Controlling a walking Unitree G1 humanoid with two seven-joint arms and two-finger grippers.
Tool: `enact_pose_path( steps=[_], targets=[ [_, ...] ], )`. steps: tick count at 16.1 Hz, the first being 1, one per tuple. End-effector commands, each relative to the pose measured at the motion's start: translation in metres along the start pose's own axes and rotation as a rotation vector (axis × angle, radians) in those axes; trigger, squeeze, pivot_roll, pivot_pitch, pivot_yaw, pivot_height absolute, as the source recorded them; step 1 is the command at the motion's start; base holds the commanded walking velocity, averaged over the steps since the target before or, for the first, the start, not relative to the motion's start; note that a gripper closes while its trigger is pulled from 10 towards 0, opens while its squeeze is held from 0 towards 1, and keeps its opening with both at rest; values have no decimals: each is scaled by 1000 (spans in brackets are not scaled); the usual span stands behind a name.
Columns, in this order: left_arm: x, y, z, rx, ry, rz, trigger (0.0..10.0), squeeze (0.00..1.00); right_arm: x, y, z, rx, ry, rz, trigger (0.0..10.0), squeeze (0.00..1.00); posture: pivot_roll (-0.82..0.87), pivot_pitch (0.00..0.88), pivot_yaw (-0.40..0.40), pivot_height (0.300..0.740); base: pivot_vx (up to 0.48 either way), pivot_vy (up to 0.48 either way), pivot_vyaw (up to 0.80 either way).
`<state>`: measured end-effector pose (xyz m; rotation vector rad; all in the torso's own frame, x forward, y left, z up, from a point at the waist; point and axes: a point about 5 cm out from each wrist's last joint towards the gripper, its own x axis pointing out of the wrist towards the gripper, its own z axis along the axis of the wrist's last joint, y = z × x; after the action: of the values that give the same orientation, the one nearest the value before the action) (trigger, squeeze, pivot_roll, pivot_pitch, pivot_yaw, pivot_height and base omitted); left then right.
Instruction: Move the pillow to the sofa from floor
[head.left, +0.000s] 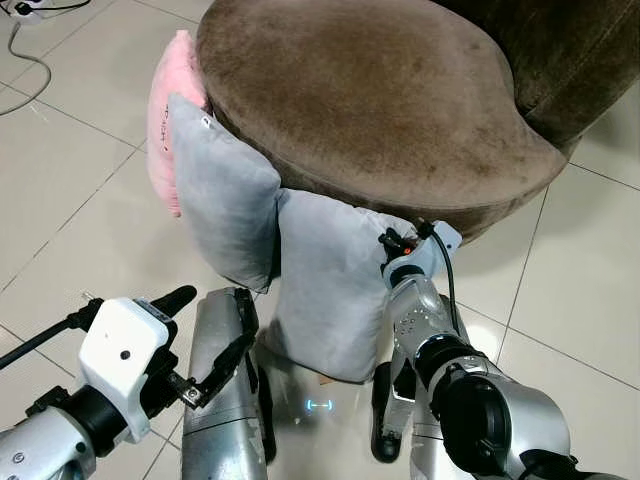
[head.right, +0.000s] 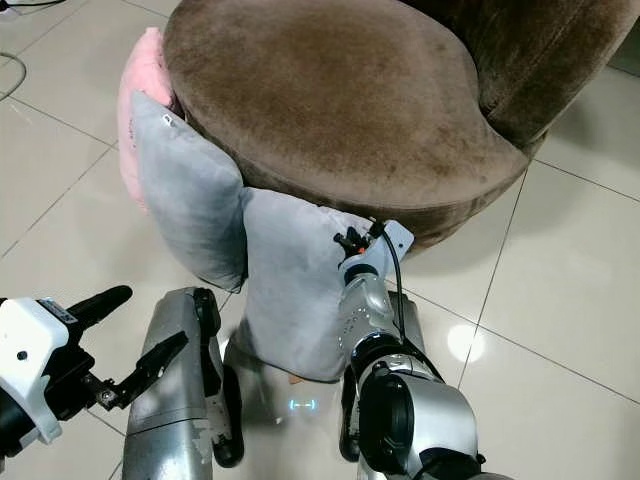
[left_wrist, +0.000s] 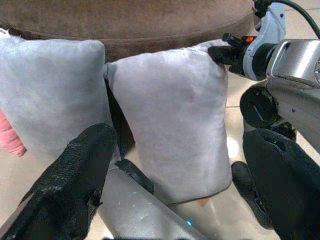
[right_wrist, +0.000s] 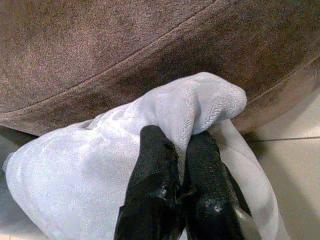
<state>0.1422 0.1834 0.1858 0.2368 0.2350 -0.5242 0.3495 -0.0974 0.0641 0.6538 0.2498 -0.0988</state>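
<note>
The brown sofa (head.left: 380, 100) stands on the tiled floor (head.left: 80, 200). Against its front edge lean two grey pillows. The nearer pillow (head.left: 335, 290) is pinched at its top corner by the right gripper (right_wrist: 182, 150). The left gripper (head.left: 195, 340), fingers spread, hangs low before the sofa.

The round brown plush sofa (head.left: 380, 100) runs off the top and right edges of the head views, so its back and far side are cut away; the pink fuzzy cushion (head.left: 170, 110) is mostly hidden behind the soft grey pillow leaning on the sofa's side (head.left: 225, 195), only its outer edge showing; the second soft grey pillow standing before the sofa (head.left: 330, 290) has its lower corner masked by the robot's silver legs; its upper corner disappears between the black fingers of the right gripper (right_wrist: 182, 165); the left gripper (left_wrist: 180, 185) has both finger bases cropped by the wrist view's border.
</note>
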Motion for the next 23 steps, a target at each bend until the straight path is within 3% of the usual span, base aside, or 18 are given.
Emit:
enact_pose_path(
  steps=[1, 7, 10, 12, 14, 16, 18, 20, 21, 22, 23],
  targets=[
    [-5, -3, 2, 13, 4, -1, 10000, 0, -3, -3, -6, -10, 17, -7, 0, 0, 339, 297, 17, 458, 0, 0, 0],
    [-4, -6, -1, -3, 8, 6, 10000, 0, -3, -1, -6, 5, 6, 18, 0, 0, 324, 281, 0, 458, 0, 0, 0],
    [-12, -17, -10, -55, 21, 16, 10000, 0, -5, 8, -2, 35, -38, 179, 0, 0, 311, 247, -25, 458, 0, 0, 0],
    [-22, -27, -22, -89, 71, 30, 10000, 0, -19, 12, 3, 54, -132, 301, 0, 0, 275, 202, -58, 458, 0, 0, 0],
    [-23, -27, -29, -102, 99, 60, 10000, 0, -34, 13, 10, 108, -180, 313, 0, 0, 251, 184, -79, 458, 0, 0, 0],
    [-21, -23, -34, -119, 84, 121, 10000, 0, -62, 35, 25, 156, -215, 384, 0, 0, 217, 148, -110, 458, 0, 0, 0],
    [-18, -22, -38, -123, 70, 140, 10000, 0, -70, 47, 31, 155, -217, 442, 0, 0, 198, 130, -120, 458, 0, 0, 0],
    [-3, -19, -47, -122, 44, 180, 10000, 0, -82, 73, 61, 153, -238, 503, 0, 0, 164, 82, -125, 458, 0, 0, 0],
    [0, -16, -49, -113, 39, 207, 10000, 0, -86, 81, 75, 95, -263, 536, 8078, 0, 144, 37, -116, 458, 0, 0, 0],
    [6, -12, -52, -113, 34, 233, 10000, 0, -86, 83, 79, 11, -255, 565, 10000, 0, 129, 8, -106, 458, 0, 0, 0],
    [15, -9, -56, -120, 26, 243, 10000, 0, -80, 73, 73, -44, -212, 530, 10000, 0, 111, 0, -91, 458, 0, 0, 0]
  ],
)
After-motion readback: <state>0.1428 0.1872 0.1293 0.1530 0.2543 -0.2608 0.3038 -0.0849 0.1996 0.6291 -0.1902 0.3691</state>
